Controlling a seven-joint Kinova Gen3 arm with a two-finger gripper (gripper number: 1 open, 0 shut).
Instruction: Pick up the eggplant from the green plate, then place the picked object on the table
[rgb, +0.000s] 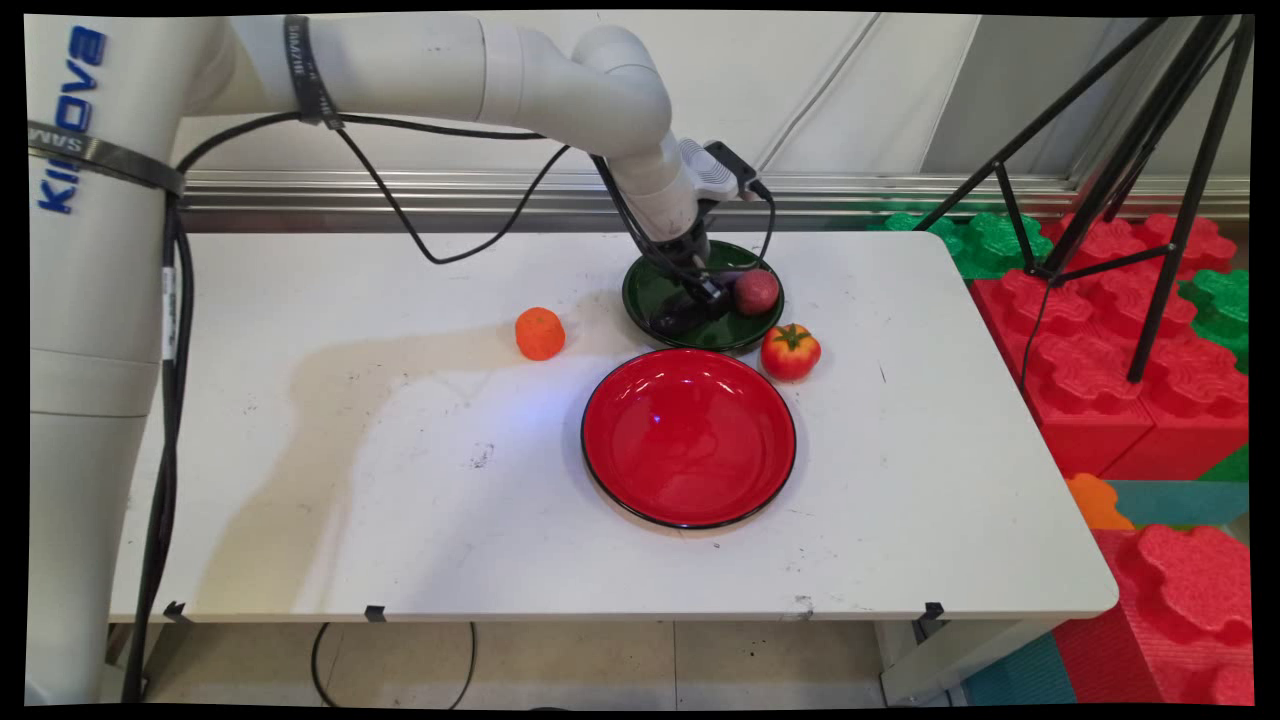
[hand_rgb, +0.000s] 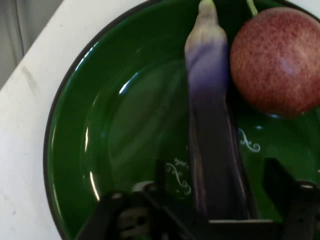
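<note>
On your bench (rgb: 350, 480), left of centre in the main view, sits an orange fruit (rgb: 540, 333), well apart from everything else. Move right and the red plate (rgb: 640, 480) lies at centre, empty. Just above it is the green plate (rgb: 648, 290), where your tool (rgb: 690, 312) is lowered. In the hand view an eggplant (hand_rgb: 212, 125) runs up the frame between the fingers (hand_rgb: 277, 182), its long axis in line with the tool; the fingers look spread to either side, though whether they press it is hard to tell. A reddish round fruit (hand_rgb: 280, 60) touches its upper right. Further right, off the plates, stands a tomato (rgb: 790, 351).
</note>
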